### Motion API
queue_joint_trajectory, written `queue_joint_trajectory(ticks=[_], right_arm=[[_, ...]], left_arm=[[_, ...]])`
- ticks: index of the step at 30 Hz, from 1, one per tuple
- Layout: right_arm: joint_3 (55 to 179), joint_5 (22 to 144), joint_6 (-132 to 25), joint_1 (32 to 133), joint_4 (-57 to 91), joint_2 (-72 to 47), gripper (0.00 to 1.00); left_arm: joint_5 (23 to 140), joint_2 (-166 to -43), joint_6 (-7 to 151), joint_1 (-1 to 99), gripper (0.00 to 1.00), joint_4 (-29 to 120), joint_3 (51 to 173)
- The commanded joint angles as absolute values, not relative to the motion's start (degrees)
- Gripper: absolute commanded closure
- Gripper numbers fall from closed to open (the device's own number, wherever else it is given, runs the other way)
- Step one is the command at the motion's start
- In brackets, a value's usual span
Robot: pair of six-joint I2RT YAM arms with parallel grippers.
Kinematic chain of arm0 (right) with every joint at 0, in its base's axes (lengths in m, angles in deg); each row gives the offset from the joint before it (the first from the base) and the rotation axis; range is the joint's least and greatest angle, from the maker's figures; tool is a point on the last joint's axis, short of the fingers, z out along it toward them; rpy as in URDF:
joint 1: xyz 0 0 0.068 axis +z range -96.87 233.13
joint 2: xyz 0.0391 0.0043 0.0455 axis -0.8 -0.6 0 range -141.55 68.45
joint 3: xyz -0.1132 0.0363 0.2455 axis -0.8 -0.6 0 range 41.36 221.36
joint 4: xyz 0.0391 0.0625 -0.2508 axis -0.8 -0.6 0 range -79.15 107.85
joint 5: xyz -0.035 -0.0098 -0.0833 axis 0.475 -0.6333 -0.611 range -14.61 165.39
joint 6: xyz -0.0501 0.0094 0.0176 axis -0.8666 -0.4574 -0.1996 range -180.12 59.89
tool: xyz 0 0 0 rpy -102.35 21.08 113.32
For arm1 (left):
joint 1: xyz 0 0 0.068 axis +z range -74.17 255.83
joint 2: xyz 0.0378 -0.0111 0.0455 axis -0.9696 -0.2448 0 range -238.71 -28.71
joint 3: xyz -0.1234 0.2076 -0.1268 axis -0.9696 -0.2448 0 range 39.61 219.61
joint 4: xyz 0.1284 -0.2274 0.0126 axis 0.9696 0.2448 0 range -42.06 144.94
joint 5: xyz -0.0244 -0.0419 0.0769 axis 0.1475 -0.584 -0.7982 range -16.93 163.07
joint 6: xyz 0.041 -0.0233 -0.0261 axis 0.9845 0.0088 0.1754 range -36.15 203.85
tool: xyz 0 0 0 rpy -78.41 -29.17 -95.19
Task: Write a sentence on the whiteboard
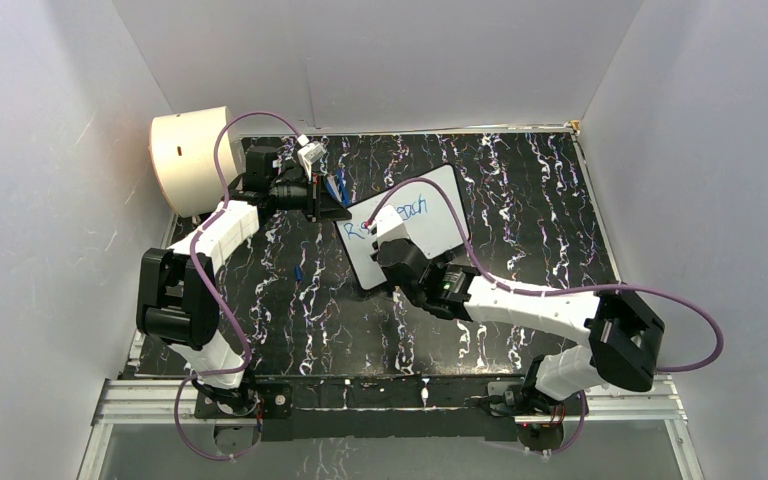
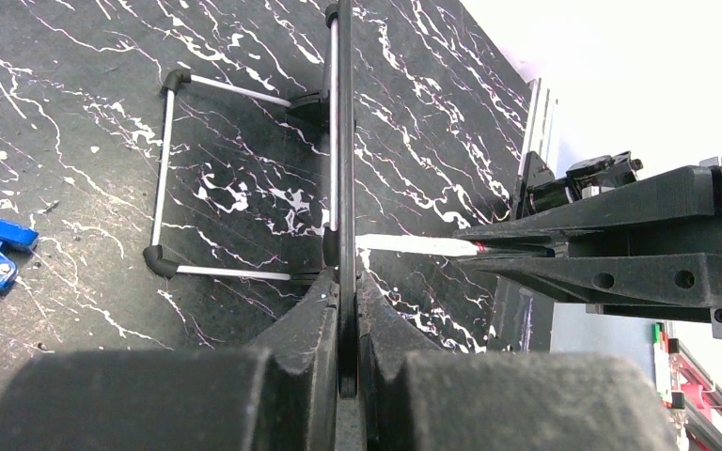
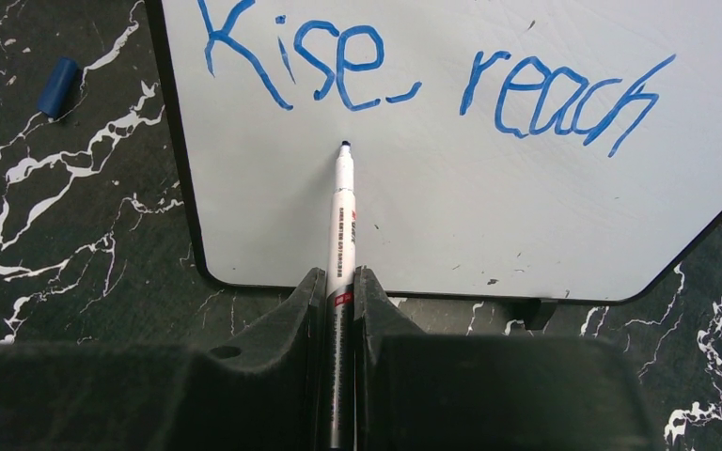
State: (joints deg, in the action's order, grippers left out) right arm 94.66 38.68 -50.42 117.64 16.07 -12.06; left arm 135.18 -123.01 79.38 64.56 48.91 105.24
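While line 1 of the sentence (image 3: 343,80) is down ("Rise reach", blue), nothing sits under it yet, so I judge the job approx halfway, at the start of line 2. Whiteboard (image 1: 442,228) sits mid on the table (image 1: 540,200), propped on a wire stand (image 2: 164,169), btwn the two arms. In top view its long axis runs 8 to 2 o'clock w/ the writing face turned twd 5 o'clock, i.e. at the right arm; text runs along that axis. Marker (image 3: 343,216) lies 6 to 12 o'clock in right wrist view, tip at 12, just under the "e" of "Rise"; can't tell if the tip touches. Right gripper (image 3: 338,282) is clenched on the marker barrel. Left gripper (image 2: 346,287) is clamped on the board's rim, seen edge-on. Next move prob needs the tip pressed lightly on bare white, strokes going twd 3 o'clock, and a firm left grip so the board doesn't tip. Blue cap (image 3: 56,85) lies on the table at 10 o'clock, apart from the board.
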Motion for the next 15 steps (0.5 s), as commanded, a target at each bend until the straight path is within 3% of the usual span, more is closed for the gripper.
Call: queue_joint_trajectory(ticks=[1,15], right_arm=[[98.6,38.4,-49.9,117.8,14.6,-13.0,1.0],[99.6,41.3,-46.0,117.8,5.3,-15.2,1.0]], left_arm=[[135.9,-122.1,80.5,63.2,1.0,51.6,106.2],[135.8,-122.1,80.5,63.2,1.0,51.6,106.2]])
